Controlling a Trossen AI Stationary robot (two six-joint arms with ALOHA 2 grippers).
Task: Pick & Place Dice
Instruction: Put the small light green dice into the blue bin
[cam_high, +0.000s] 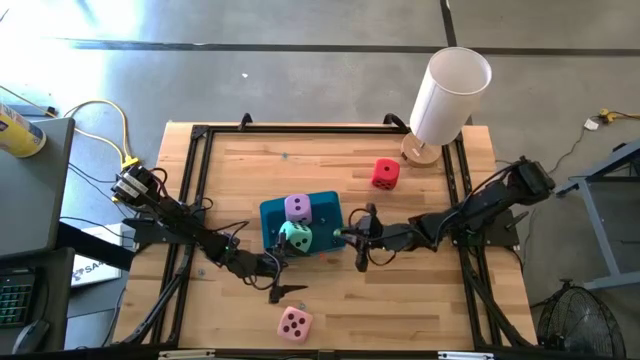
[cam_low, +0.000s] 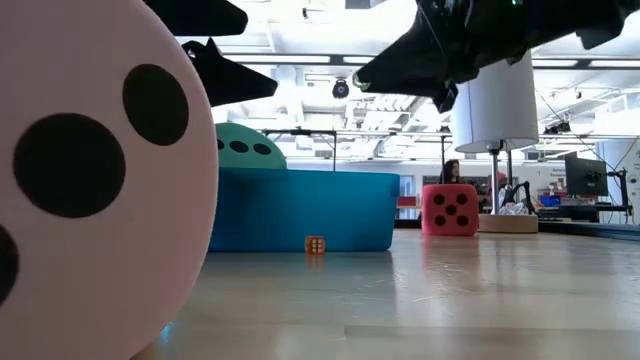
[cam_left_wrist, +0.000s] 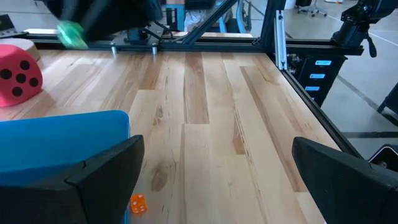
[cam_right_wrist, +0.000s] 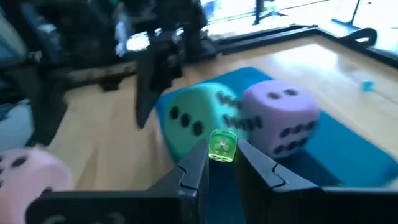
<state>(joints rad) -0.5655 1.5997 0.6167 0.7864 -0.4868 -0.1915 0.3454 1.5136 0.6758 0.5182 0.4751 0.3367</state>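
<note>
Altogether four big dice show, lilac (cam_high: 298, 207) and mint (cam_high: 296, 238) in one teal tray (cam_high: 325, 205), right pincer (cam_right_wrist: 222, 163) pinching a tiny green die (cam_right_wrist: 222, 147).

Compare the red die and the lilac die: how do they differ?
The red die sits on the bare wooden table, while the lilac die lies in the blue tray. The lilac die touches the mint die; the red die stands alone. Both are soft cubes with dark pips.

Two dice (cam_high: 297, 222) in tray (cam_high: 270, 215) — third die (cam_high: 385, 173) behind-right, fourth (cam_high: 294, 323) in front.
</note>
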